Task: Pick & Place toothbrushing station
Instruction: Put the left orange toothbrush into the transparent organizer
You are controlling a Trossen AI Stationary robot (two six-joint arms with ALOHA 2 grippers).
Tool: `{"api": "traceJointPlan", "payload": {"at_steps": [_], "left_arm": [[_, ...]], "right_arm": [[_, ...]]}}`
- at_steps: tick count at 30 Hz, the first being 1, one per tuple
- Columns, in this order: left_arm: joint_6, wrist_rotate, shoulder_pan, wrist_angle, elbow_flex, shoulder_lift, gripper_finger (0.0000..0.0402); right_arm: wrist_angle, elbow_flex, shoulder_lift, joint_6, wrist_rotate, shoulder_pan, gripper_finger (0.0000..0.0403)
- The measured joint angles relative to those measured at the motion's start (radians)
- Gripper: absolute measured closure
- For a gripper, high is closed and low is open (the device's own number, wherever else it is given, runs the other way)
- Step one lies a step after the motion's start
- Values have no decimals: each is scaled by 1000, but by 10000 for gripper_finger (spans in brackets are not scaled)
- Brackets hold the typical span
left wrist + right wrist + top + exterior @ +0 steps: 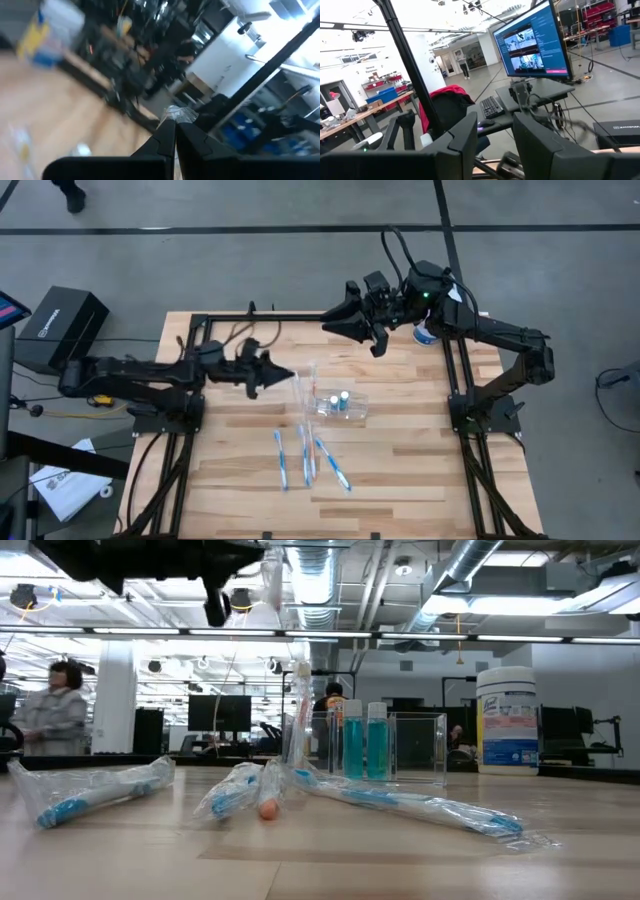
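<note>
The toothbrushing station [340, 404] is a clear plastic holder standing on the table's middle, with two blue bottles in it; the low view shows it too [410, 748]. My left gripper [290, 377] is just left of it, above the table, shut on a clear-wrapped toothbrush [296, 710] that stands steeply beside the station. My right gripper [335, 326] is open and empty, raised over the table's far edge. Several more wrapped toothbrushes [308, 458] lie flat near the table's front. My left gripper pinches the crinkled clear wrapper [179, 114] of the toothbrush between its two shut fingertips, at the wrapper's upper end. The toothbrush hangs steeply below the fingers, its lower end [287, 766] at the table beside the station; whether that end rests on the wood, I cannot tell.
A big white blue-labelled canister [425, 332] stands at the far right of the table; it also shows in the low view [507, 720]. A black frame rail [240, 318] runs along the far edge. A person [55, 710] is in the room behind.
</note>
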Motion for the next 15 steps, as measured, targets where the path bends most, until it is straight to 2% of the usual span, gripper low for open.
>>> {"api": "traceJointPlan", "payload": {"at_steps": [6,15], "left_arm": [[180,-122,0,17,0,-58,401],[408,-195,1,60,73,-28,401]], "right_arm": [[0,0,0,22,0,-14,285],[-1,0,0,69,0,-33,285]]}}
